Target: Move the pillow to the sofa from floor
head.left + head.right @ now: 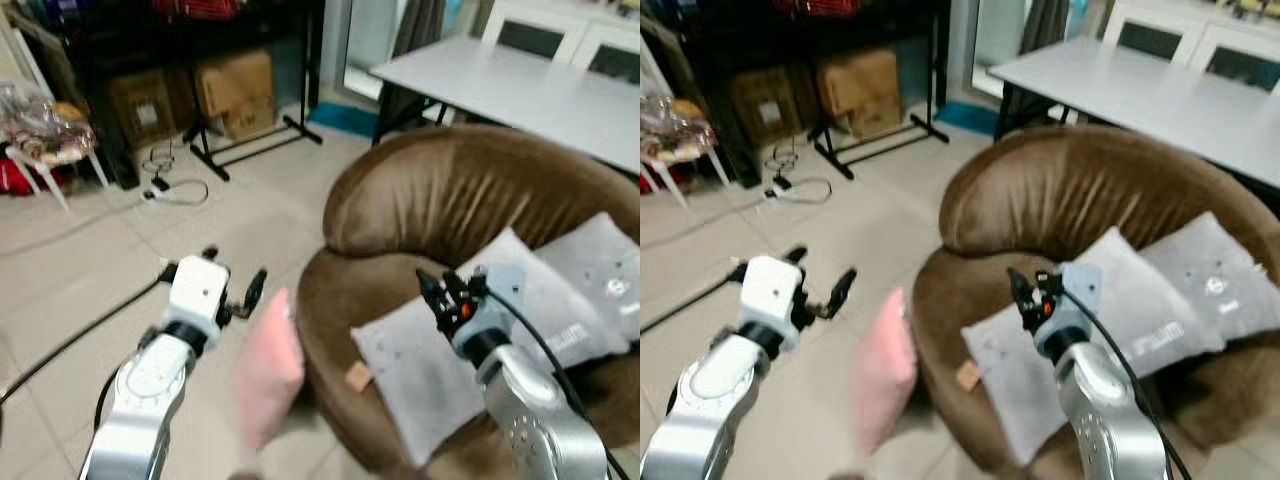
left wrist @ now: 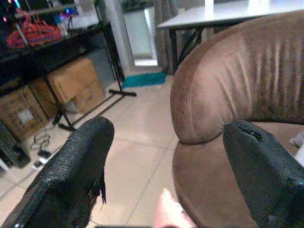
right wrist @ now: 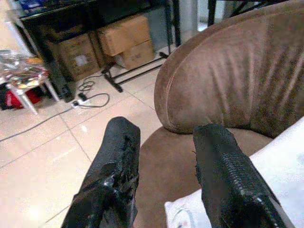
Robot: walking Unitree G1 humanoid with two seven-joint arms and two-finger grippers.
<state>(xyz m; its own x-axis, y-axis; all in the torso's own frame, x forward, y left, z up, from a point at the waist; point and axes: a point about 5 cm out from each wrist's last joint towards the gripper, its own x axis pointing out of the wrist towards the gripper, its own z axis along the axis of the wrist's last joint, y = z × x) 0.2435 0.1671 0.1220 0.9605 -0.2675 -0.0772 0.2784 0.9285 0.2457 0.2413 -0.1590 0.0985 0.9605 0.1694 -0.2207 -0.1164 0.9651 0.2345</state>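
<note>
Pillow [image 1: 267, 372] (pink) upright just right of open left tool [image 1: 232, 282], against sofa [image 1: 440, 200] edge; right tool [image 1: 438, 291] open over seat. Next: grasp, lift onto seat.

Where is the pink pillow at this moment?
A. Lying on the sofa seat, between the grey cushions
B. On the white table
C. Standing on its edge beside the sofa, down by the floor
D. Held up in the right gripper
C: the pink pillow stands upright against the outer side of the brown sofa, below the seat and apart from the grey cushions.
</note>
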